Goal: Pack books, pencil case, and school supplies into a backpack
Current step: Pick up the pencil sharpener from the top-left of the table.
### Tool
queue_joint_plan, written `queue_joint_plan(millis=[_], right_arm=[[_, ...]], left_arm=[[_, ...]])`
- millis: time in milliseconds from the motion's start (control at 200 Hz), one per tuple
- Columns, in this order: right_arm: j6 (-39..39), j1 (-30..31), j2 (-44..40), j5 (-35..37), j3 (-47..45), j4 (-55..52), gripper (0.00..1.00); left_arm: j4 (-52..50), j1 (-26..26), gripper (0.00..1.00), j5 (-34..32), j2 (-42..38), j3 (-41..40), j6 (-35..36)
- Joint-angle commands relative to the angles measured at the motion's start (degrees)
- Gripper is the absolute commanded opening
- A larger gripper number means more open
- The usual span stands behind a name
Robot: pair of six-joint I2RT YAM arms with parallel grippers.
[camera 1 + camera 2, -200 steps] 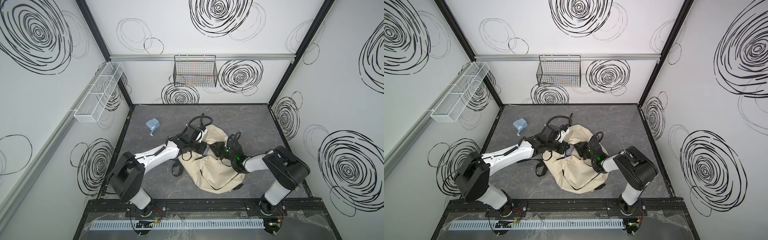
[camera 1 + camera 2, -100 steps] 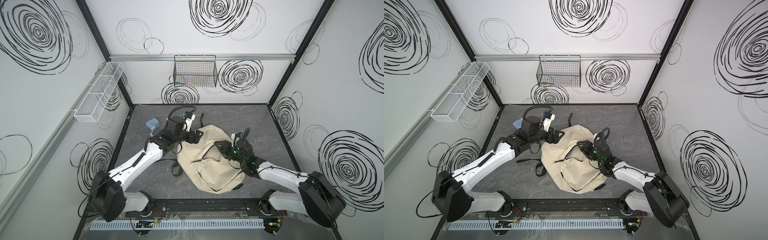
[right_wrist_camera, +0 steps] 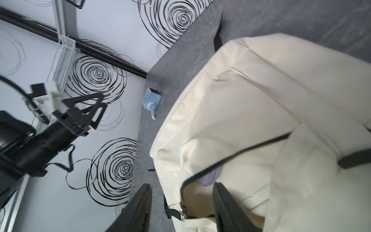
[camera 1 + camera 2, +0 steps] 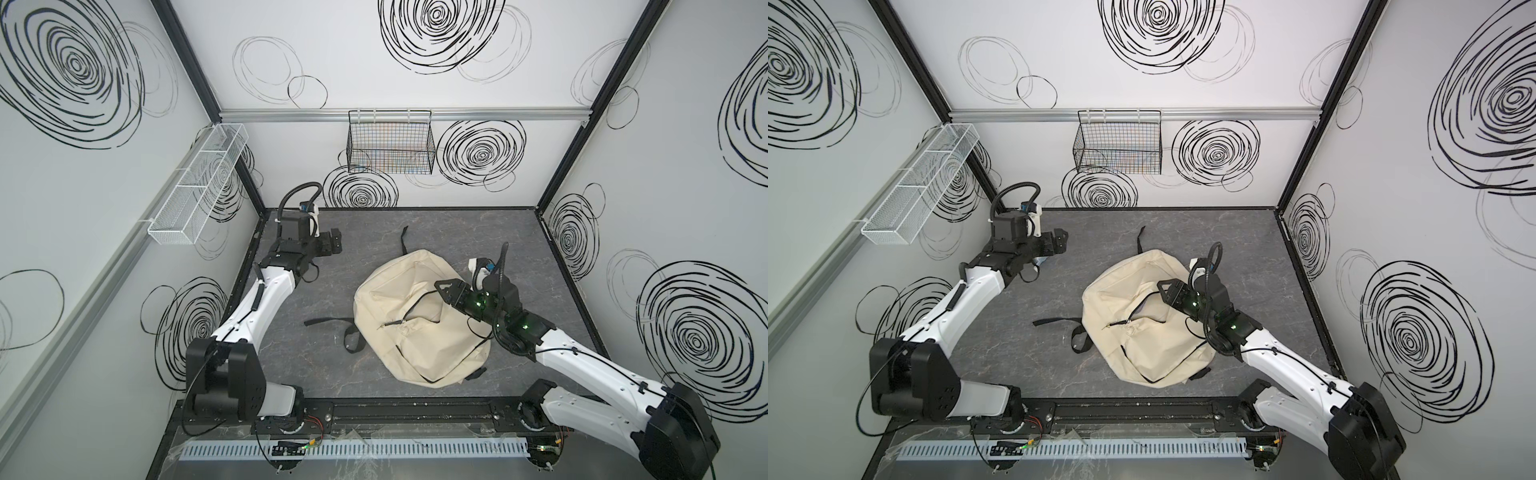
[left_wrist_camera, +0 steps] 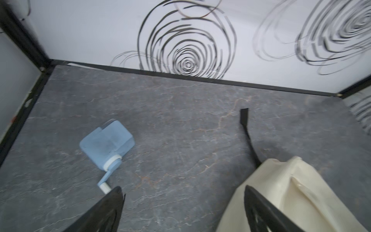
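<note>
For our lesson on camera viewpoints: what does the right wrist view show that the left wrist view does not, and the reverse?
Only the right wrist: the backpack's open zip with the greyish purple pencil case inside, the open right gripper over it, the white wire basket. Only the left wrist: the table's far right corner. Both: the backpack, its black strap, the light blue pencil sharpener on the table, the open left gripper.

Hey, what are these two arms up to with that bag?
They are packing a backpack. The right gripper, open, is at its unzipped mouth, where a purple pouch lies inside. The left gripper, also open, hovers by a blue pencil sharpener on the table near a far corner, not touching it.
</note>
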Motion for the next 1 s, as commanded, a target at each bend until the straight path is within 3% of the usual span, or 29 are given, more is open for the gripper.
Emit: queue_joint_plan(millis=[0,75,130,275,395,570,996], right_arm=[[-7.9,1.8,2.0,1.4,6.1,-2.8,0.53],[-9.3,3.0,3.8,1.1,8.8,-2.8,0.53],[-10.0,3.7,5.0,0.3,10.0,-2.3,0.53],[-11.8,4.2,8.6,-4.2,12.4,-1.9,0.53],[-12.6,4.3,11.1,-6.2,14.0,-2.8,0.53],[-12.5,4.4,12.7,-8.7,14.5,-1.6,0.53],[-12.8,4.4,14.3,-10.1,15.4,-1.6,0.52]], left_arm=[[-1.7,2.2,0.96,-1.8,5.6,3.5,11.1],[-2.2,3.4,0.96,-3.5,9.8,4.3,20.9],[-2.3,5.4,0.96,0.0,12.8,5.5,25.2],[-4.3,10.9,0.96,10.7,21.5,13.4,27.6],[-7.8,12.8,0.96,7.8,27.5,19.9,29.5],[-8.3,11.9,0.96,4.9,31.8,23.0,34.6],[-15.3,12.5,0.96,-0.6,43.3,34.3,35.4]])
